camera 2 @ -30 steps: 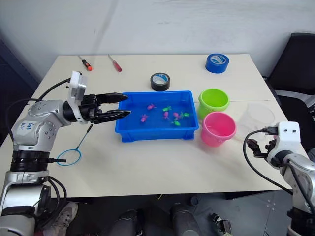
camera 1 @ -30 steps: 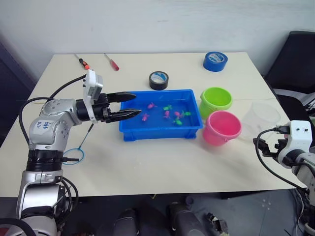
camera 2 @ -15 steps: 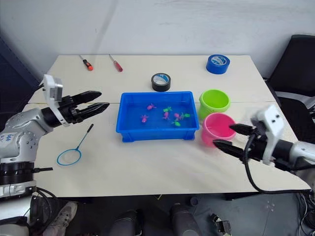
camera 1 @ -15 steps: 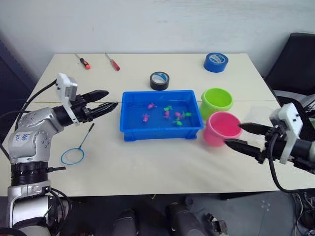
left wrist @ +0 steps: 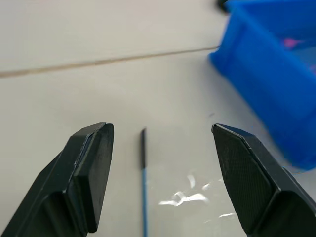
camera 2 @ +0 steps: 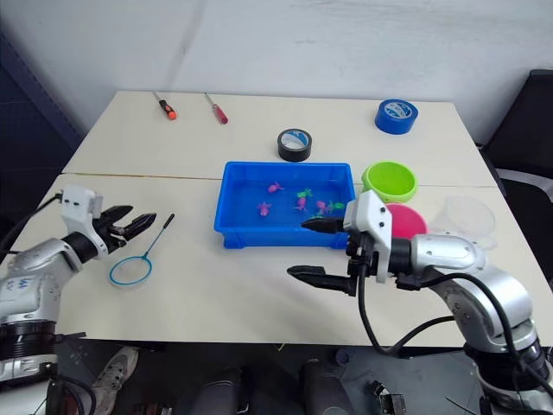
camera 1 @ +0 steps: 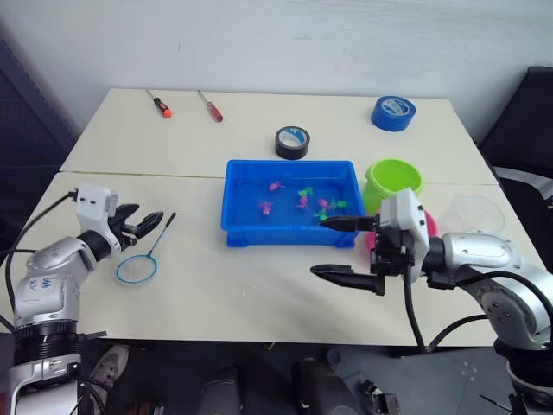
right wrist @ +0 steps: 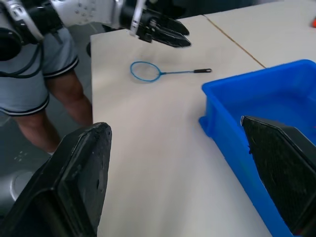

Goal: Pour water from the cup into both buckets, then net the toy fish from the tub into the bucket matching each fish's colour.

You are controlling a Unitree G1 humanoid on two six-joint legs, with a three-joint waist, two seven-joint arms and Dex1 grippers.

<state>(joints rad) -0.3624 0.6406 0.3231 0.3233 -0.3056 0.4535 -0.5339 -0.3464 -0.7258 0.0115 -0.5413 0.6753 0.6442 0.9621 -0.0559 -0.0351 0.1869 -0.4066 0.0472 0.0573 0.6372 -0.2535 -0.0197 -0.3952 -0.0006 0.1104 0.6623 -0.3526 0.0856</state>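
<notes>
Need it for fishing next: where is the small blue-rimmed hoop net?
The small blue-rimmed hoop net lies on the table's left side, beside the left claw.

1. The two head views look forward and down from above the near edge of the cream tabletop (camera 1: pixel 259 285), taking in its whole width up to the white wall behind; they sit side by side and share nearly the same scene.
2. The left wrist view sits low and close over the tabletop, facing the thin dark-tipped handle of the blue hoop net (left wrist: pixel 143 177) and a corner of the bright blue rectangular plastic tub (left wrist: pixel 276 94).
3. The right wrist view looks from close beside the same tub across the tabletop toward the net, which both wrist views and the head views share.
</notes>
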